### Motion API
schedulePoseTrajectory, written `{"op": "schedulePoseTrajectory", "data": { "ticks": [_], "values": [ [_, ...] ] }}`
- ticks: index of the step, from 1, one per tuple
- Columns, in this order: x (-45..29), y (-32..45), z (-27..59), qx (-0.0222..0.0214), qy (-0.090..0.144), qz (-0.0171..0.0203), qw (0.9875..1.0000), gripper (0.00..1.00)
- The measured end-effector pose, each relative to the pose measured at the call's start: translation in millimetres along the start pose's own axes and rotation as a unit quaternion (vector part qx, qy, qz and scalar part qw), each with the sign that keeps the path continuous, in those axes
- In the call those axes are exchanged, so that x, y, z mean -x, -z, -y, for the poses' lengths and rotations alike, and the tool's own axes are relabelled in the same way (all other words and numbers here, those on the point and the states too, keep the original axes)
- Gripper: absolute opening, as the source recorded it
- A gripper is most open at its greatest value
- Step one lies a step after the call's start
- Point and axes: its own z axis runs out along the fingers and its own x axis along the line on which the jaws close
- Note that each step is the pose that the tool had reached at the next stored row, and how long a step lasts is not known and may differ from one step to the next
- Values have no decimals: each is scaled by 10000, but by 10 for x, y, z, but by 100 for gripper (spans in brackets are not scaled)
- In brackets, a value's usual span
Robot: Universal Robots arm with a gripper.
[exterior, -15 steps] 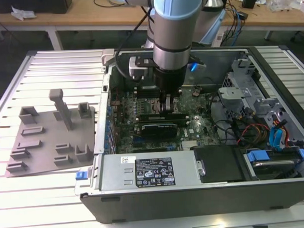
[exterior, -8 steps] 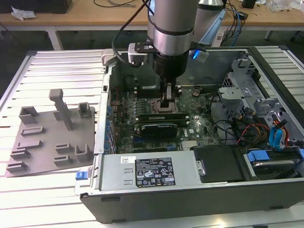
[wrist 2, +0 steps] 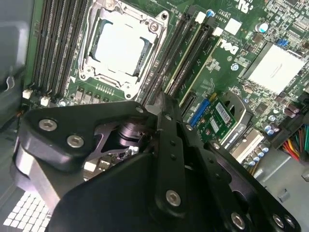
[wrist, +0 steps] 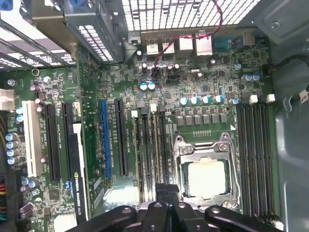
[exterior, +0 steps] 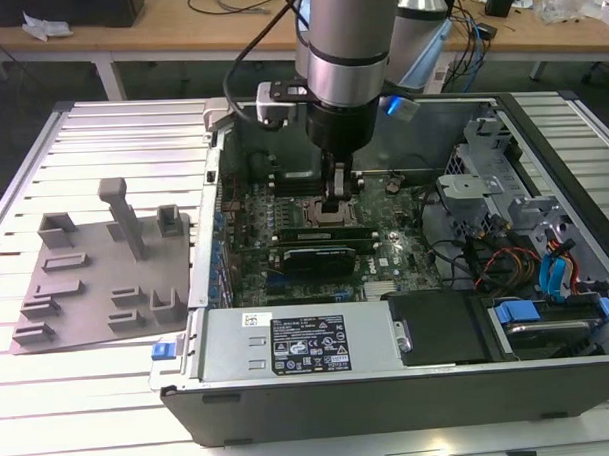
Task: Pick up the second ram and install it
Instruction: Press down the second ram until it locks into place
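Edge-on green ram sticks sit in the black slots beside the CPU socket (wrist: 206, 179). The second ram (wrist: 156, 154) lies close to my fingertips and looks seated in its slot. In the exterior view it is a thin green strip (exterior: 320, 231) just in front of the fingers. My gripper (wrist: 167, 194) reaches down into the open computer case (exterior: 210, 241), its two fingers pressed together and shut just behind the middle of that stick. Whether the tips touch it is hidden. In the second wrist view the gripper (wrist 2: 163, 102) ends over the same slots (wrist 2: 186, 58).
A black expansion card (exterior: 316, 258) lies just in front of the ram slots, with the power supply (exterior: 289, 344) nearer the case edge. Drive cage and cables (exterior: 525, 240) crowd the exterior view's right. A grey parts fixture (exterior: 101, 285) rests on the slatted table at the left.
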Motion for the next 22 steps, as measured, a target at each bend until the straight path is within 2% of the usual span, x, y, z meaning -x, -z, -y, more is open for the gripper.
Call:
{"op": "schedulePoseTrajectory", "data": {
  "ticks": [1, 2, 3, 4, 6, 8, 10, 12, 14, 16, 18, 21, 22],
  "values": [
    [1, -4, 16, 2, 0, -1, 10000, 8],
    [8, -36, 103, 20, -1, -2, 10000, 8],
    [12, -102, 200, 30, 0, -3, 10000, 8],
    [14, -139, 251, 31, 0, -4, 10000, 8],
    [18, -186, 314, 32, 0, -4, 10000, 8],
    [23, -281, 397, 35, 0, -4, 10000, 8],
    [24, -358, 429, 40, 0, -7, 10000, 8],
    [24, -378, 431, 39, -1, -7, 10000, 8],
    [24, -379, 432, 38, 0, -4, 10000, 8],
    [25, -315, 427, 33, 0, -6, 10000, 8],
    [11, -313, 261, 3, 0, -5, 10000, 8],
    [-16, -314, -60, -27, 1, -2, 10000, 8],
    [-22, -314, -132, -33, 1, -2, 10000, 8]
  ]
}}
